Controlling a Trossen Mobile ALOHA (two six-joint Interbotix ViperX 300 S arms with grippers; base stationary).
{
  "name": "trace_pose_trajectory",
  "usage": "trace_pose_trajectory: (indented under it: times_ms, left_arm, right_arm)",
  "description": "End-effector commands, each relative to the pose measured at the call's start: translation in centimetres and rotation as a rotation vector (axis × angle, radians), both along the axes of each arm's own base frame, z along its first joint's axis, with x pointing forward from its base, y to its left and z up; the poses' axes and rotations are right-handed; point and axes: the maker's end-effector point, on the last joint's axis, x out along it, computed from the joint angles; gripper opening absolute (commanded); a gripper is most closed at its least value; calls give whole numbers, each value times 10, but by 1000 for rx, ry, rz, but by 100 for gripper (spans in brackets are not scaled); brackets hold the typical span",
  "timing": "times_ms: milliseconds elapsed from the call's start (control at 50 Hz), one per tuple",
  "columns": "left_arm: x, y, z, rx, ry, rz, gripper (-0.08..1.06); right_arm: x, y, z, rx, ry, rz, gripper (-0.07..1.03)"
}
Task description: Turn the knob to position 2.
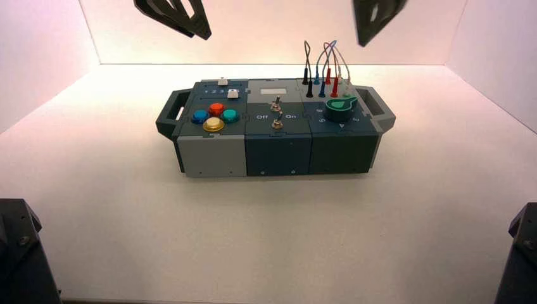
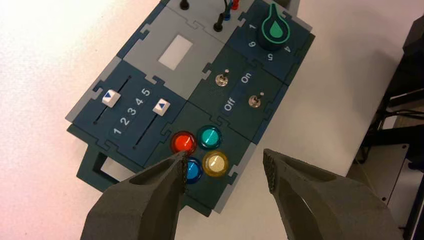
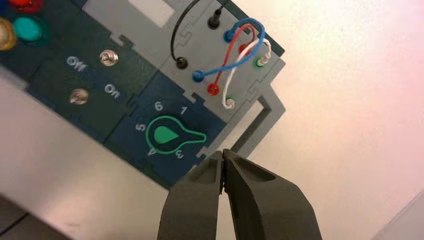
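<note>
R gripper is seen pressed together, empty, raised just beside knob at box R end. L gripper is held spread, empty, above the buttons. White table, pale walls.

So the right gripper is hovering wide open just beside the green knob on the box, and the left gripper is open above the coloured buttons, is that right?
Not quite. The right gripper is shut, not wide open; the right wrist view shows its fingertips pressed together just beside the knob. The rest holds: the left gripper is open above the coloured buttons.
</note>
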Motion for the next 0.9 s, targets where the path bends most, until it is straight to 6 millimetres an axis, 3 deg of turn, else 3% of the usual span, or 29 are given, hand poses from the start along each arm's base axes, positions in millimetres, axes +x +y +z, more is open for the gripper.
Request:
trace_pose_trajectory:
  times_ms: [20, 360, 520, 900]
  left_arm:
    - [9, -4, 11, -9, -37, -6, 78]
    - [9, -4, 12, -10, -40, -6, 78]
    - [9, -4, 12, -11, -41, -7, 78]
    - [9, -4, 13, -11, -44, -7, 78]
  right_arm:
    - [2, -2, 23, 108, -28, -19, -2]
    - [-10, -8, 18, 115, 20, -15, -2]
    - [-21, -13, 5, 110, 30, -18, -2]
    - [-25, -16, -3, 111, 22, -25, -2]
